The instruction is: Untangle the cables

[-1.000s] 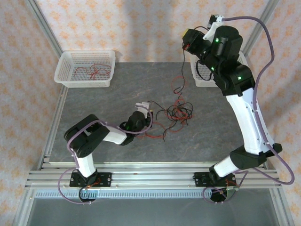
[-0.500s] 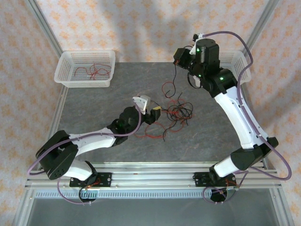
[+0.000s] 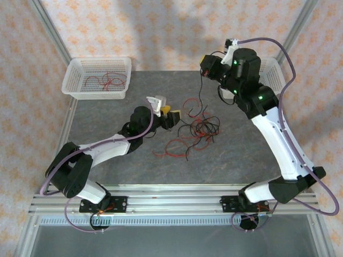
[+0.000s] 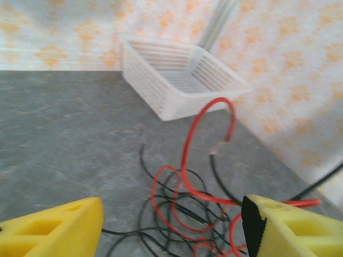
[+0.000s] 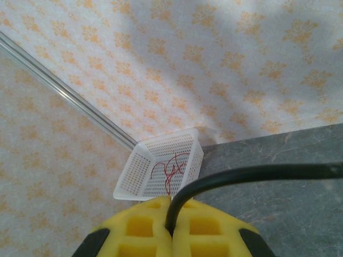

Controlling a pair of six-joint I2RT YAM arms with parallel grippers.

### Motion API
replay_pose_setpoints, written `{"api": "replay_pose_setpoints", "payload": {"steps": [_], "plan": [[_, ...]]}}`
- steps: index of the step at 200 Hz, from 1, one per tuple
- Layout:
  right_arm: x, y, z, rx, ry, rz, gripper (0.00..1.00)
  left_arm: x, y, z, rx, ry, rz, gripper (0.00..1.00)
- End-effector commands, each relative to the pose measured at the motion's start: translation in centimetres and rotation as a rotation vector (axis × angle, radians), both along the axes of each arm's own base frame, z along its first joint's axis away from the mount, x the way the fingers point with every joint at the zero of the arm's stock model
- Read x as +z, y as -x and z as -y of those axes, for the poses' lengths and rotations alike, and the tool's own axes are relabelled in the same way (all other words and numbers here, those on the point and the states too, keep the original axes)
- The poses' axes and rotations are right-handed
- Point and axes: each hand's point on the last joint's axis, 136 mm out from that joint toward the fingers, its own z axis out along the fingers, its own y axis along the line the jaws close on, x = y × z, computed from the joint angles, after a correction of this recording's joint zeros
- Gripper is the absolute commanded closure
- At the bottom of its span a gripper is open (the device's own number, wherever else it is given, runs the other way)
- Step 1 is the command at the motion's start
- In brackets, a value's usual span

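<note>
The cables (image 3: 197, 130) lie as a tangle of thin red and black wires on the grey table, with looser red loops (image 3: 172, 148) at its near left. My left gripper (image 3: 169, 115) is open just left of the tangle and holds nothing. In the left wrist view its yellow fingers (image 4: 51, 230) stand wide apart, and the tangle (image 4: 187, 206) lies on the table beyond them with one red loop (image 4: 206, 120) arching up. My right gripper (image 3: 206, 66) is raised above the far side and shut on a black cable (image 5: 241, 175). That black cable (image 3: 199, 93) hangs down to the tangle.
A white basket (image 3: 96, 60) at the far left corner holds red wires (image 3: 107, 82); the right wrist view shows the same basket (image 5: 136, 160). A second white basket (image 3: 272, 65) stands at the far right behind the right arm, and it looks empty in the left wrist view (image 4: 161, 91).
My left gripper has opened and risen almost straight up beside the tangle. The right gripper has dropped a little and shifted left, still shut on the black cable.
</note>
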Motion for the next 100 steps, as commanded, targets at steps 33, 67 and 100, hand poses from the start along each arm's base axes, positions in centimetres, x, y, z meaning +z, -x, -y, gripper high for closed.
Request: {"api": "replay_pose_setpoints", "payload": {"steps": [33, 67, 100], "plan": [[1.3, 0.3, 1.5, -0.070, -0.108, 0.044, 1.00, -0.9, 6.1, 3.8, -0.168, -0.123, 0.066, 0.28], [0.9, 0.7, 1.1, -0.038, -0.107, 0.037, 1.00, -1.3, 5.4, 2.3, -0.062, -0.119, 0.081, 0.26], [0.5, 1.4, 0.3, 0.024, -0.082, 0.035, 1.00, 0.3, 3.4, 1.2, -0.036, -0.055, 0.082, 0.24]]}}
